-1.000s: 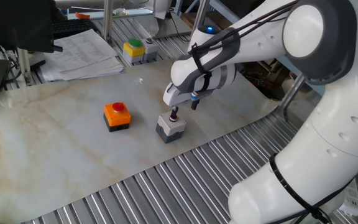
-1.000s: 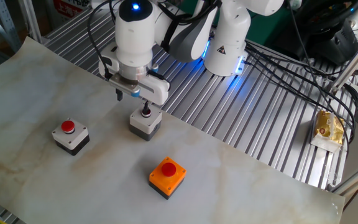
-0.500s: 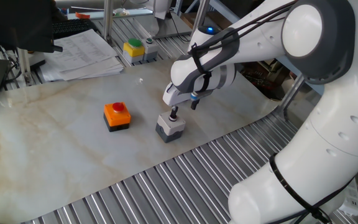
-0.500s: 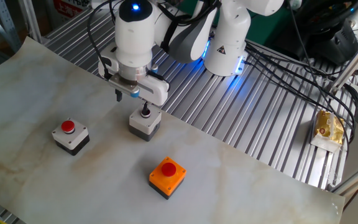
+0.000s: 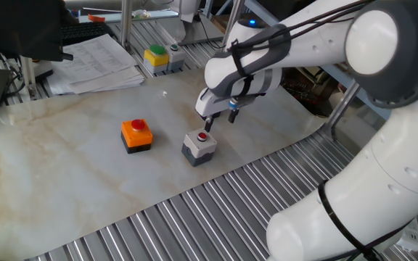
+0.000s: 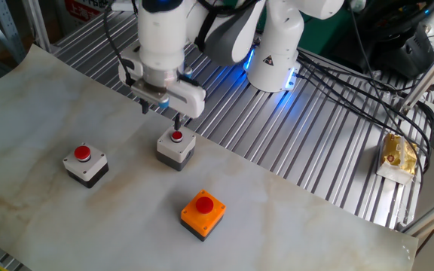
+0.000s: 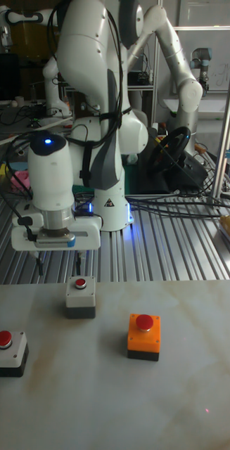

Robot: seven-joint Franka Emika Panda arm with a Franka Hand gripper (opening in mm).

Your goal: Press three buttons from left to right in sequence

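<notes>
Tall fixed view gives the clearest read: the hand [image 7: 57, 266] hangs over the back edge of the bench [image 7: 185, 380], its two fingers spread with a plain gap between them and nothing held, one fingertip just above the red cap of the grey button box [image 7: 80, 297] and apart from it. That box stands between the other two task boxes. The orange button box [image 7: 143, 337] lies off to one side and a little nearer the front edge, while the white-topped button box [image 7: 7, 352] sits on the opposite side, well apart from the hand. I judge the orange and grey boxes to be first and second in the order, so the coming move would turn on that last relation: the hand would have to travel sideways, away from the orange box, and forward to reach the white-topped box, then come straight down on its cap. The bench is a pale, smooth marbled sheet lying flat on a bed of grooved metal profiles, and the strip between grey and white-topped boxes is bare. Further back, a yellow box with a green button [image 5: 156, 57] sits beside a stack of papers [image 5: 93, 61], well out of the path.
</notes>
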